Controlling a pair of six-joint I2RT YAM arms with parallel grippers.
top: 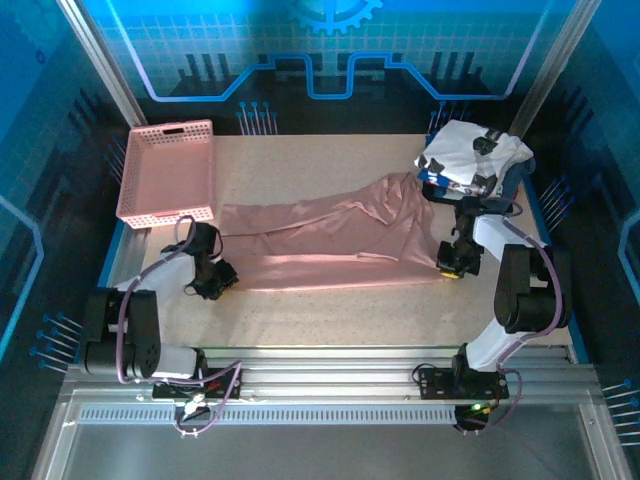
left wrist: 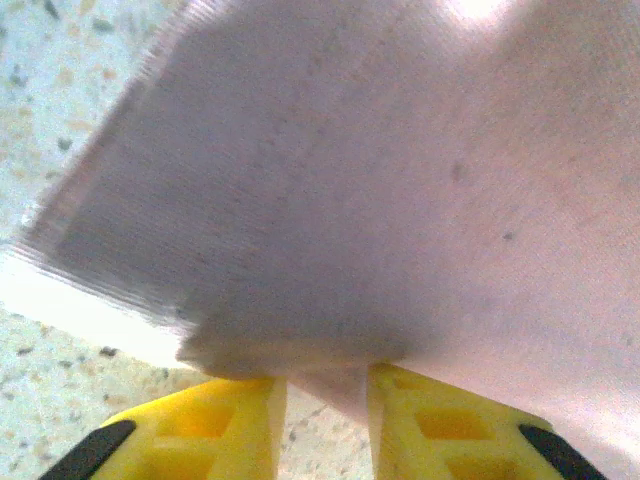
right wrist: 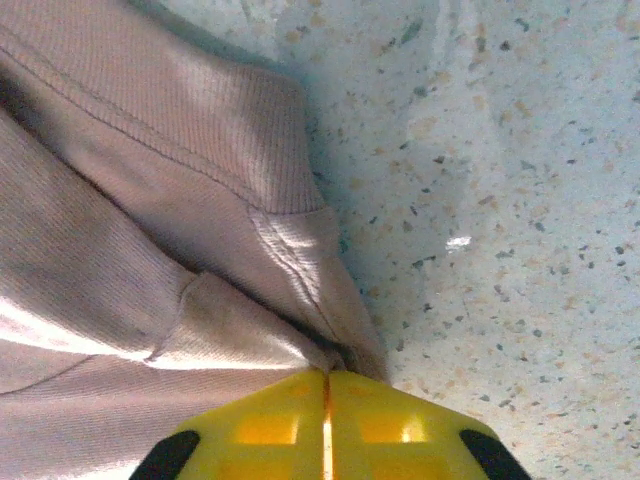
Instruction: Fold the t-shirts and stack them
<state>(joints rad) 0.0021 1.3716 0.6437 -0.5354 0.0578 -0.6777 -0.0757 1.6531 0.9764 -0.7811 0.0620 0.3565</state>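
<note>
Pink shirt (top: 330, 245) lies stretched across the middle of the tabletop (top: 330, 320). The left claw (top: 222, 277) is open at its left edge and the right claw (top: 450, 265) is pinched on its right hem, likely to pull it flat for folding. White shirt (top: 475, 155) waits far right.

Dusty-pink t-shirt (top: 330, 240) lies stretched out long and wrinkled, with its left end just right of the pink basket (top: 168, 170) near corner. White t-shirt with black patches (top: 470, 155) sits crumpled in a heap, well right of the basket.
</note>
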